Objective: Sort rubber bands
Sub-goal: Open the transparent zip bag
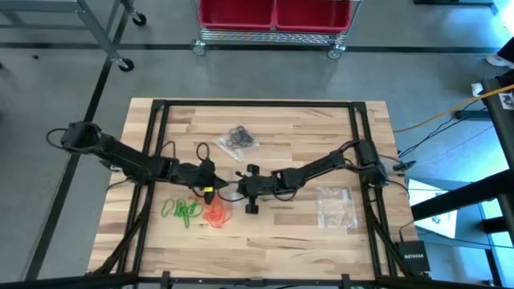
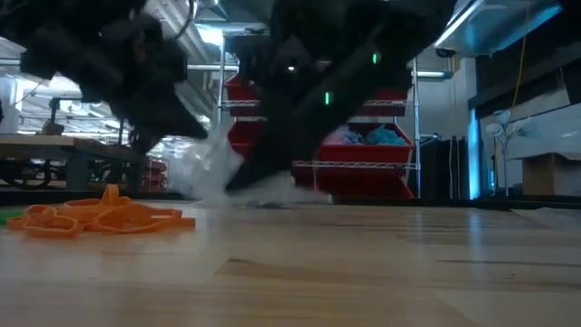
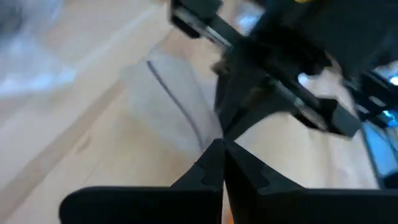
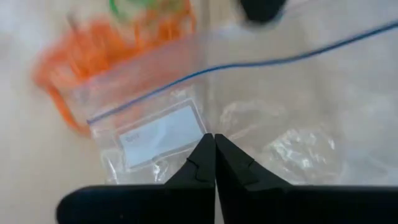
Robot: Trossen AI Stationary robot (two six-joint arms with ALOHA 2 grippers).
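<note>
I saw both arms meet mid-table, left gripper (image 1: 214, 190) and right gripper (image 1: 238, 186) pinched closed, tips nearly touching.

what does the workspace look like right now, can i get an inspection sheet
surface: wooden table, black frame rails across it
job's things: green rubber bands beside orange rubber bands; black rubber bands in a clear bag
clutter: clear plastic bag under the right gripper; another clear bag to the right
grippers: left gripper shut; right gripper shut, whether it pinches the bag cannot be told
cables: black cables along the arms; yellow cable on the floor
surroundings: wire cart with red bins
</note>
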